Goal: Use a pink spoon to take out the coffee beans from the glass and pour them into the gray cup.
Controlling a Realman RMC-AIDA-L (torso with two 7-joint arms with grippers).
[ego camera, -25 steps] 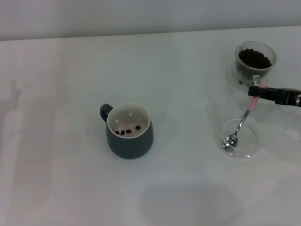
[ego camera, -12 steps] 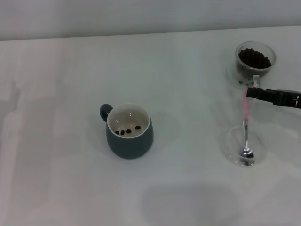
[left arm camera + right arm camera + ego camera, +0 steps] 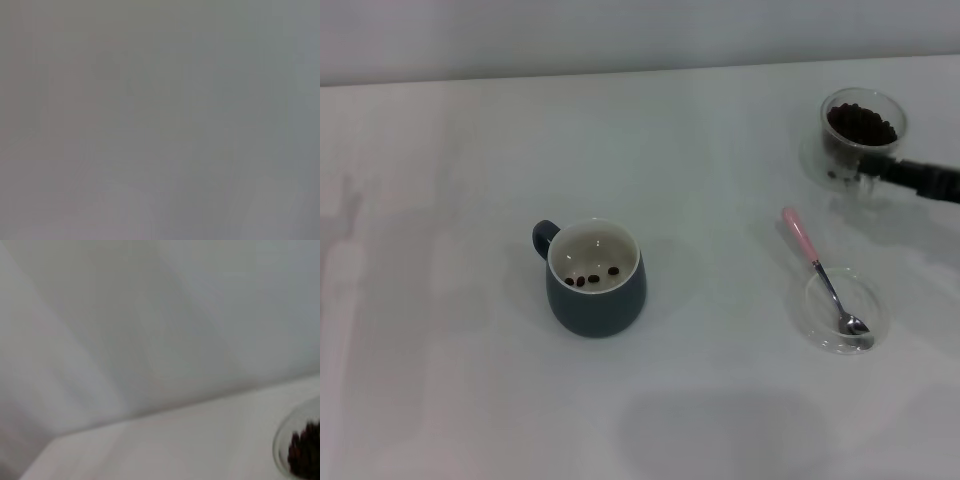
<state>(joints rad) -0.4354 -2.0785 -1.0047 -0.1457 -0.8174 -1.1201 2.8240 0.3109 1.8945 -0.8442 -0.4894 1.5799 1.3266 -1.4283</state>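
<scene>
- Overhead, head view: one gray cup (image 3: 595, 278) mid-table, four coffee beans (image 3: 590, 278) inside; one glass (image 3: 861, 135) far right, heaped; one pink spoon (image 3: 823, 282) free, bowl in one saucer (image 3: 841, 313). Right gripper (image 3: 910, 177) beside glass, jaws empty.
- Left wrist view: blank grey.
- Right wrist view: glass edge, beans.

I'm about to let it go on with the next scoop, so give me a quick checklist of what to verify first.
1. Pink spoon held: not ok, it lies with its bowl in the saucer.
2. Right gripper free: ok, it sits by the glass.
3. Coffee beans left in the glass: ok.
4. Gray cup upright: ok, a few beans inside.
5. Left gripper: cannot tell, out of view.
</scene>
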